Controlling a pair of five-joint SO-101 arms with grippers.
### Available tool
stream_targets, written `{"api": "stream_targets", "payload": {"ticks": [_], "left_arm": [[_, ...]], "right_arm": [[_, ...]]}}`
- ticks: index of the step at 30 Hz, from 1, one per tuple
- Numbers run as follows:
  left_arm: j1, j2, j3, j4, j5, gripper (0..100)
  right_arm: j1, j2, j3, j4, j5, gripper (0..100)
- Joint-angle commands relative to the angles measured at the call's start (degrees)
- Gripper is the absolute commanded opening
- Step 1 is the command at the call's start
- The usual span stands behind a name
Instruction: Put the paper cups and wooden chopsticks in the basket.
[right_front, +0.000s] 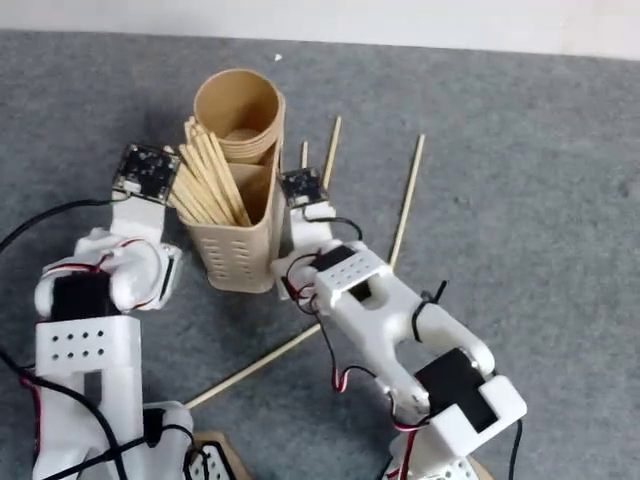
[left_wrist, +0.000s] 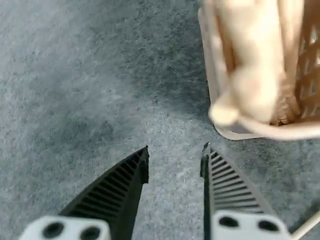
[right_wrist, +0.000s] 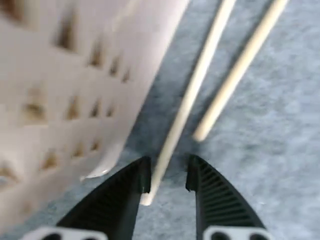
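Right gripper (right_wrist: 167, 175) is straddling a wooden chopstick (right_wrist: 189, 97) beside the basket (right_wrist: 75, 100), jaws part-open, holding nothing; next probably needs closing squarely on it.

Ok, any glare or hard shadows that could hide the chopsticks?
High view: even light, no glare; the loose chopsticks stand out on the mat. Left wrist view: a soft dark shadow on the mat beside the basket, ahead of the left hand. Right wrist view: shade under the basket wall, yet the chopstick at the right hand is well lit.
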Motion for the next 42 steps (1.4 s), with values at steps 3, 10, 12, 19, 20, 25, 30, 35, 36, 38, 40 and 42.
{"api": "stream_targets", "payload": {"ticks": [3, 10, 12, 19, 20, 25, 30, 35, 36, 38, 40, 42], "left_arm": [[-2.51, -0.66, -1.71, -0.09, -0.35, 20], [-3.12, -0.66, -1.71, -0.09, -0.35, 20], [-3.12, -0.66, -1.71, -0.09, -0.35, 20], [-3.21, -0.66, -1.71, -0.09, -0.35, 20], [-3.21, -0.66, -1.71, -0.09, -0.35, 20], [-3.30, -0.66, -1.71, -0.09, -0.35, 20], [-5.76, -0.66, -1.80, -0.09, -0.35, 20], [-6.90, -0.66, -1.80, -0.18, -0.35, 20], [-6.90, -0.66, -1.80, -0.18, -0.35, 20], [-6.90, -0.66, -1.71, -0.18, -0.35, 20], [-6.90, -0.66, -1.71, -0.18, -0.35, 20], [-6.90, -0.66, -1.71, -0.18, -0.35, 20]], "right_arm": [[5.32, 0.13, -1.36, -0.66, 0.18, 14.6], [6.64, 0.92, -1.63, -5.14, 0.18, 14.6], [6.73, 3.21, -1.63, -9.36, 0.18, 14.6], [7.78, 12.18, -7.60, -15.08, 0.18, 14.6], [8.40, 12.97, -9.01, -15.08, 0.18, 14.6], [11.91, 16.57, -13.05, -14.81, 0.18, 14.1], [13.76, 18.07, -17.36, -2.77, 0.18, 0.0], [14.55, 17.36, -22.29, 9.63, -0.09, 0.5], [14.81, 16.40, -23.34, 10.95, -0.09, 0.5], [14.99, 12.79, -24.57, 11.74, -0.18, 0.5], [15.34, 6.99, -23.87, 11.74, -0.18, 0.5], [15.78, -0.92, -20.70, 11.74, -0.18, 0.5]]}}
